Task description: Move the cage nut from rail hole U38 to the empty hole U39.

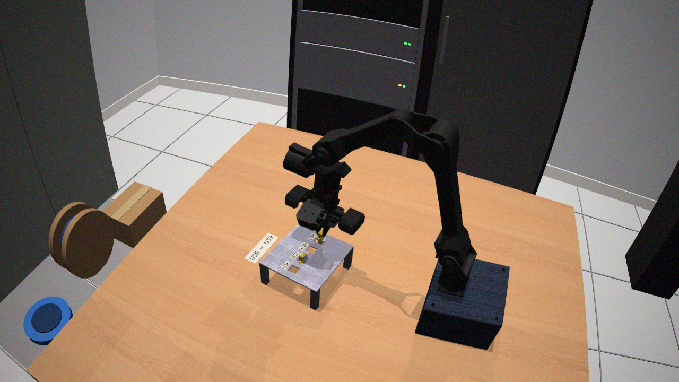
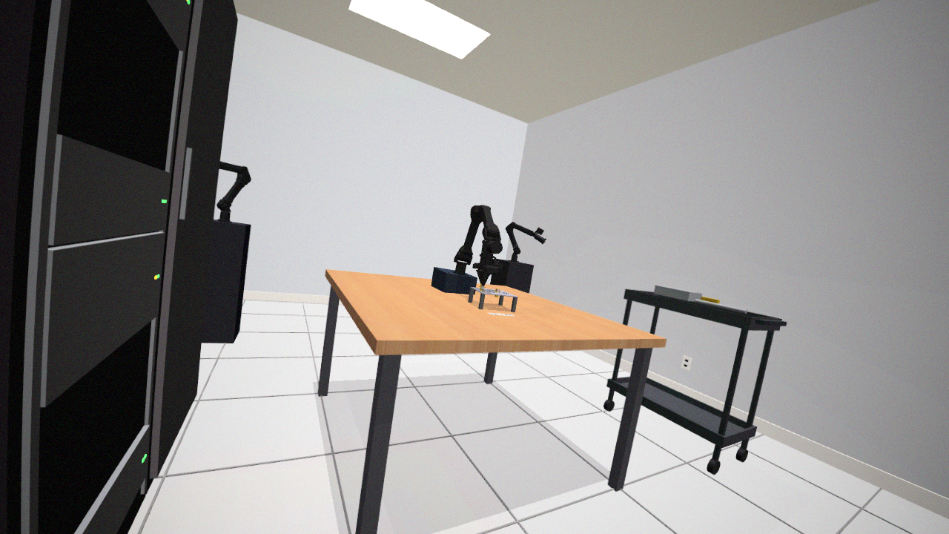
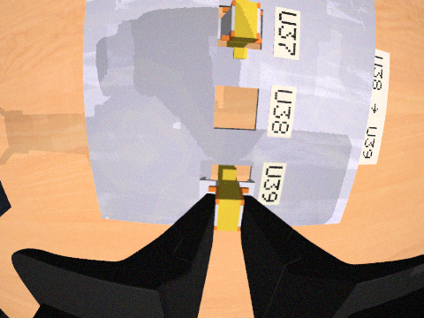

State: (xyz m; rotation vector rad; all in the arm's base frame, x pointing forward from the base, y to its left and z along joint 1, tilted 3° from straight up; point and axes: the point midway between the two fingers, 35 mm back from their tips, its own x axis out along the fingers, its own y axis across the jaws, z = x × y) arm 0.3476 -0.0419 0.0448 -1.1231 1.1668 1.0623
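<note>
- Pinching the yellow cage nut (image 1: pixel 320 236) (image 3: pixel 229 214), the gripper (image 1: pixel 323 232) (image 3: pixel 228 203) has it right at hole U39!
- Yellow body, orange edges, pale side flanges on this nut.
- Black fingers mask its flanks; the spring wings under the rail plate (image 1: pixel 280 259) (image 3: pixel 146 185) can't be made out.
- Exterior view: nut tiny, barely readable.

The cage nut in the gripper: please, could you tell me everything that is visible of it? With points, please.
The cage nut (image 1: pixel 320 236) (image 3: pixel 229 214) has a yellow body with orange and pale, metal-looking cage parts. The gripper (image 1: pixel 324 233) (image 2: pixel 483 285) (image 3: pixel 228 203) pinches it from both sides, over hole U39. Whether it is clipped square, and its wings, I cannot tell.
</note>
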